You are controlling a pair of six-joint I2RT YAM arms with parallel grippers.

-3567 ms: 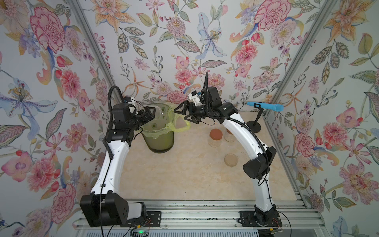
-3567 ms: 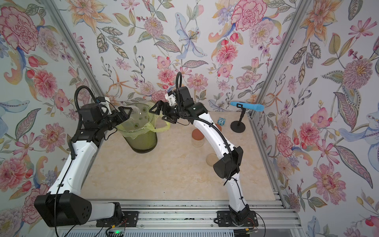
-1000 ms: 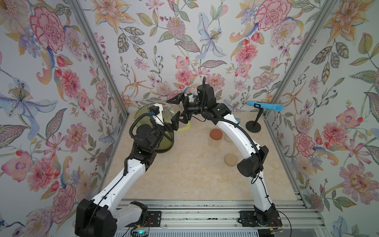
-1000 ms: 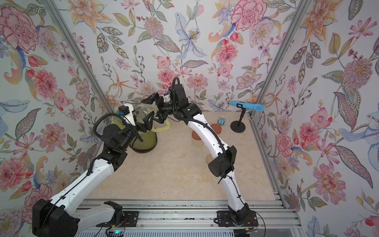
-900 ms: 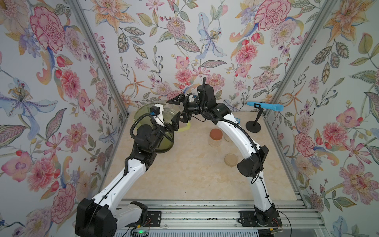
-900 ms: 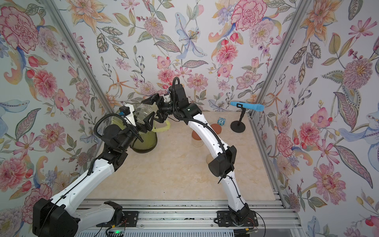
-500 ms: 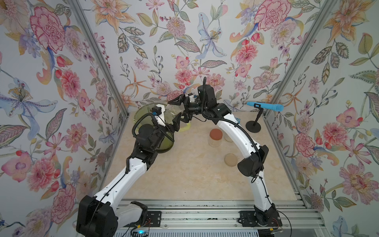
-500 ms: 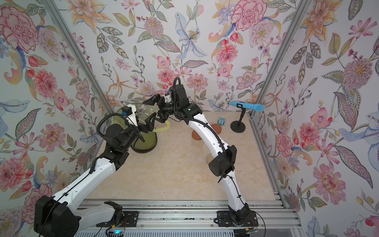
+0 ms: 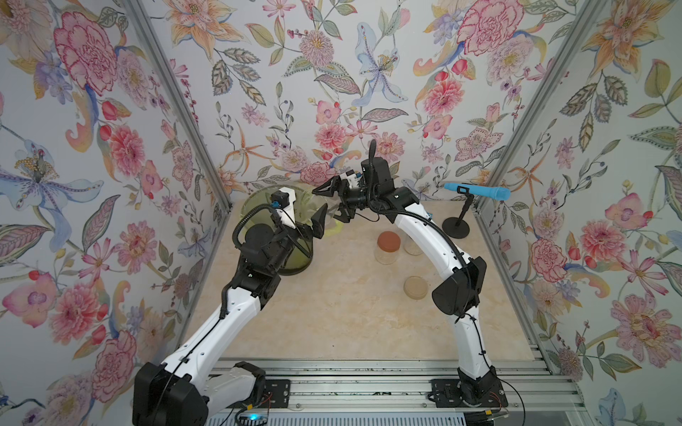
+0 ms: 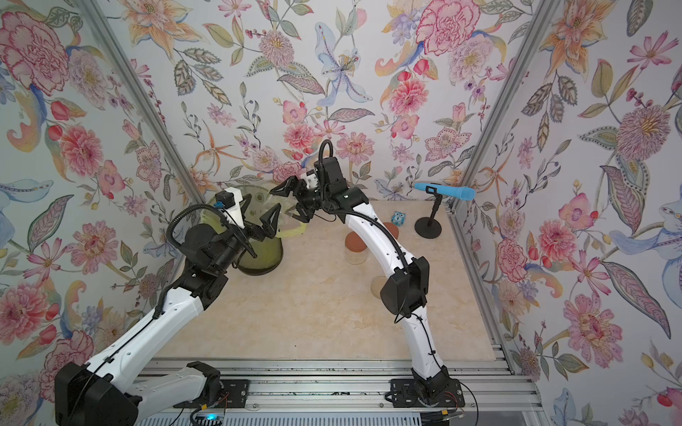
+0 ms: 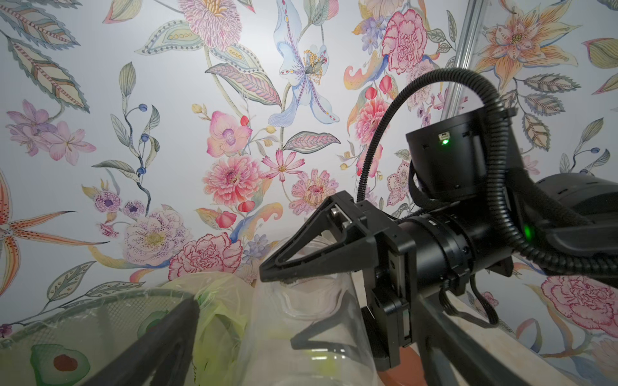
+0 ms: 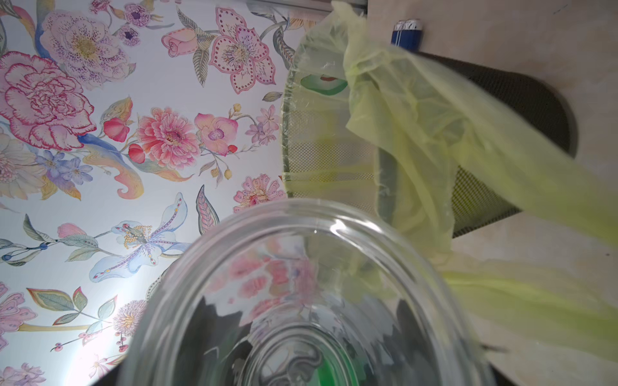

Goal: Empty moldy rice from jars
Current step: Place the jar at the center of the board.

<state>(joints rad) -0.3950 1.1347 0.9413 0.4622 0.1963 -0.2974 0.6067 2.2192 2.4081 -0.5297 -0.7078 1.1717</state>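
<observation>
Right wrist view looks into a clear jar (image 12: 301,284), no rice showing inside, already emptied. Meanwhile the right gripper (image 11: 281,305) clamps it; the left gripper (image 10: 258,214) hangs spread wide close by, having just let go of it.

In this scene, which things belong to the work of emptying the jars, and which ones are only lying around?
Belonging to the job: open jar in the right gripper; lined bin; jar with reddish-brown lid; second jar partly behind the right arm; loose beige lid.
Just lying about: blue microphone on its stand; small blue figure.
</observation>
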